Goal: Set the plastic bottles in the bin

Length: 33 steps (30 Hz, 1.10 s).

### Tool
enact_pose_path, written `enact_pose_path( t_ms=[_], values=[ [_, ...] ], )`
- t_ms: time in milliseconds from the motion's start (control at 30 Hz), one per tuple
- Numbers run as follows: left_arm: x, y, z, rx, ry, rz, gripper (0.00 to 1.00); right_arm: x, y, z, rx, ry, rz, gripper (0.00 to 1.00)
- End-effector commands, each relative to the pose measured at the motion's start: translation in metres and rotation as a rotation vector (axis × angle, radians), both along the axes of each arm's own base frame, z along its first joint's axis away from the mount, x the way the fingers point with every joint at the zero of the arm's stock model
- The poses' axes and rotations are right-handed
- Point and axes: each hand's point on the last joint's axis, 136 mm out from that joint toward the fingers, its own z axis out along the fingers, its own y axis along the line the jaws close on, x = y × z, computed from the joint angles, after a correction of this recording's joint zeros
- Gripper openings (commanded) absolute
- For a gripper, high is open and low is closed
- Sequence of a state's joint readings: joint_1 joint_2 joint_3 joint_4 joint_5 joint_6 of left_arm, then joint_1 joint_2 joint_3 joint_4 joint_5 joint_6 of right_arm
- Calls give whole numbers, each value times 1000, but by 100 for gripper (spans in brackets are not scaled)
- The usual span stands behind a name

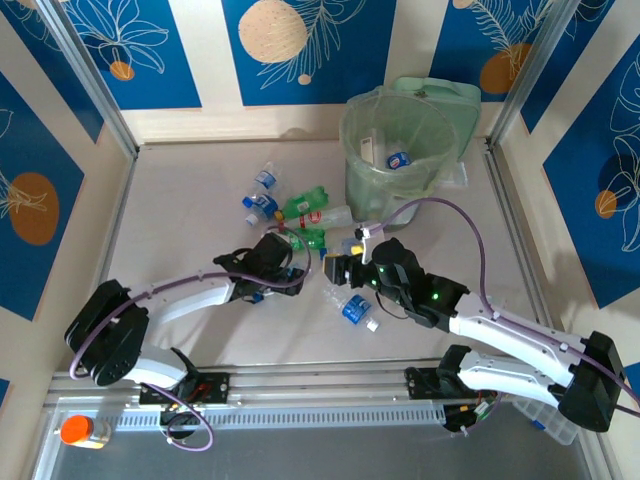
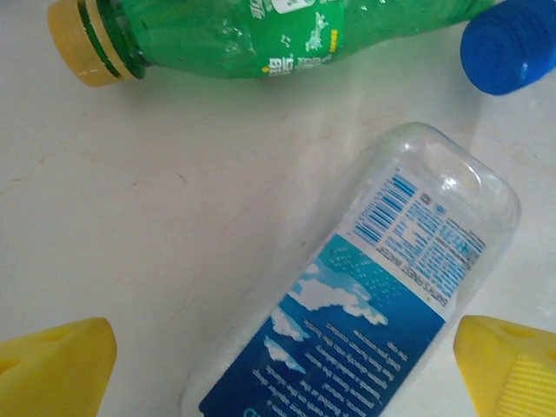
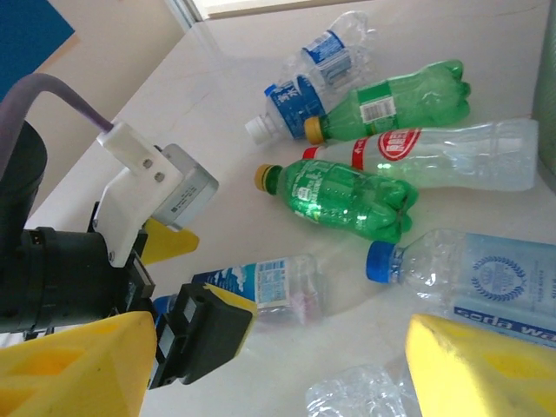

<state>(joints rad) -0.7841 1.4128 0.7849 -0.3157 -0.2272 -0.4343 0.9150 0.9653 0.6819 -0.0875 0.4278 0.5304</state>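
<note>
Left gripper (image 2: pixel 282 373): jaws spread wide, one yellow fingertip (image 2: pixel 54 369) on each side of the blue-label clear bottle (image 2: pixel 373 295). There's a bare gap on both sides, so nothing is pinched.
Why it's there: looks like a straddle across the bottle's narrow width, so one squeeze would catch it.
Blue-label clear bottle: lies flat on the table (image 1: pixel 200 200) around the middle, well short of the far right corner.
Right gripper (image 3: pixel 287 373): jaws apart too, hanging higher, just beside the left one. A crushed clear bottle (image 3: pixel 356 395) sits between its fingers at the bottom of the right wrist view. It's cut off there, so can't tell if a pad touches it, probably not.
Neighbours: a green bottle (image 2: pixel 234 35) with a yellow cap lies just past the target, and a blue-capped bottle (image 3: pixel 469 278) is off to the side. Both are close enough to get nudged on a sloppy close.
Rest of the pile: green and clear ones bunched mid-table, toward the far edge.
Bin (image 1: pixel 352 175): stands upright at the far right corner and holds a couple of bottles in its bag.
Progress guess: early, most bottles are out on the table.
Next move needs: closing on the label section, then a lift high enough to clear the bin rim.
</note>
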Motion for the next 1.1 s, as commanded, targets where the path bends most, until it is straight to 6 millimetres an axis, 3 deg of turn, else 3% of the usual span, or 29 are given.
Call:
enact_pose_path(
  t_ms=[0,233,467,767,933,1067],
  values=[
    [-16,-11,-4,-28,20,-90,100,-4,12,-1,28,26,47,76],
    [-22,-23,-15,-39,45,-148,94,-6,21,-9,10,54,79,76],
    [-22,-22,-21,-7,33,-160,80,-6,29,-14,10,83,106,77],
    [-10,-4,-28,133,-7,-114,94,-8,33,-14,19,103,129,76],
    [-6,0,-29,175,-18,-107,96,-9,34,-15,19,108,136,77],
    [-8,-9,-30,145,-7,-135,96,-9,34,-15,21,109,138,76]
  ],
)
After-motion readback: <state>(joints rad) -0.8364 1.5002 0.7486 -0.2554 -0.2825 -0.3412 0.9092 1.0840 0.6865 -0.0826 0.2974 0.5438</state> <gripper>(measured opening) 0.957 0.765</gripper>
